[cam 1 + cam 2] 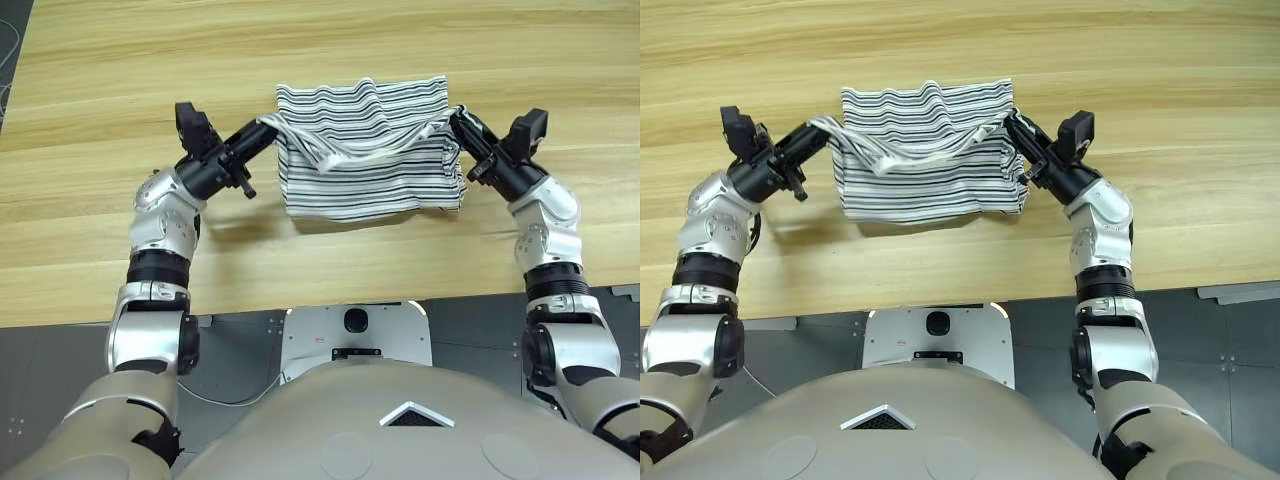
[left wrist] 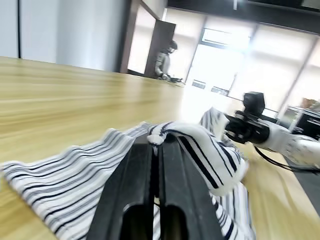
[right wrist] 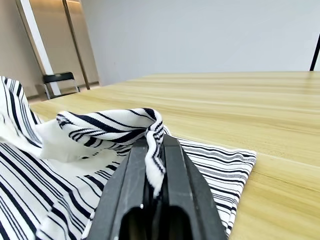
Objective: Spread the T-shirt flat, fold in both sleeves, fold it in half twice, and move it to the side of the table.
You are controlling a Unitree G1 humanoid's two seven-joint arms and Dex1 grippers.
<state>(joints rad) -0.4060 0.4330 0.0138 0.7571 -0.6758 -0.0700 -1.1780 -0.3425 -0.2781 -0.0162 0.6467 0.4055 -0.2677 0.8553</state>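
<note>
Left gripper: one, fingers clamped on a raised fold at the shirt's 10 o'clock corner. Right gripper: one, pinched on the fold at 2 o'clock. T-shirt: one, white with thin black stripes, folded to a rumpled rectangle, lying mid-table at 12 o'clock from the robot. Wooden table: one.

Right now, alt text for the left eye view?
The left hand and right hand each pinch one end of an edge of a partly folded striped T-shirt. That edge is held raised and sags between them, while the rest of the cloth lies on a wooden table.
</note>
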